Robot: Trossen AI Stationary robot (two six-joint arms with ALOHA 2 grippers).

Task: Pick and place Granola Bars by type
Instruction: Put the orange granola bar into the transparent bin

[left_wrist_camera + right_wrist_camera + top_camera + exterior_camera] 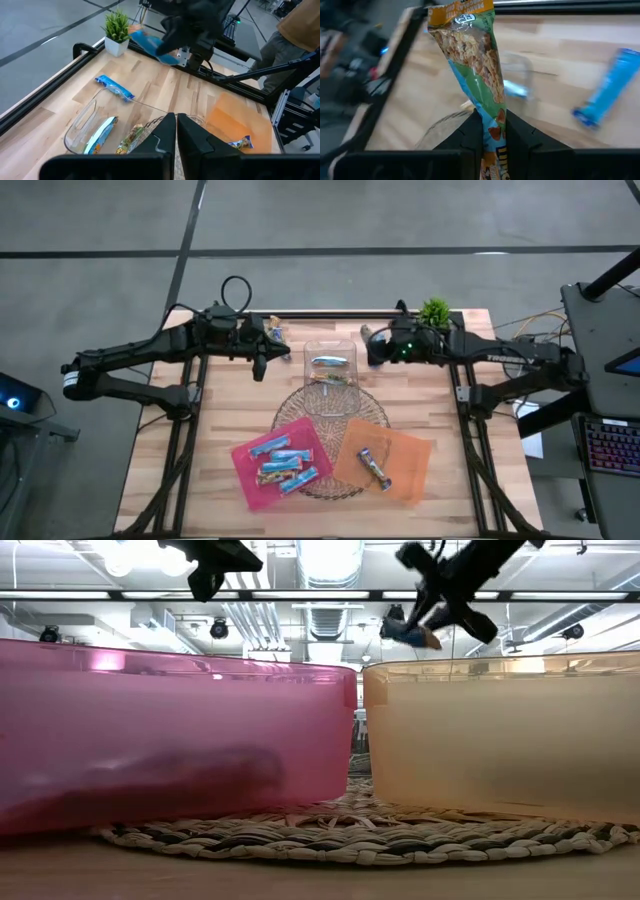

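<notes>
Glossy crinkled granola bar (pixel 479 75) pinched lengthwise in right gripper (pixel 490 131).

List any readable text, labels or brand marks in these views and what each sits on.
No text can be read for certain in any view.
Granola bar pinched in the right gripper: printing and a round mark on its orange end, and letters near the fingers, all too blurred to read.
Blue bar loose on the table: print too small.
Bars in the pink tray and orange tray: too small.
</notes>
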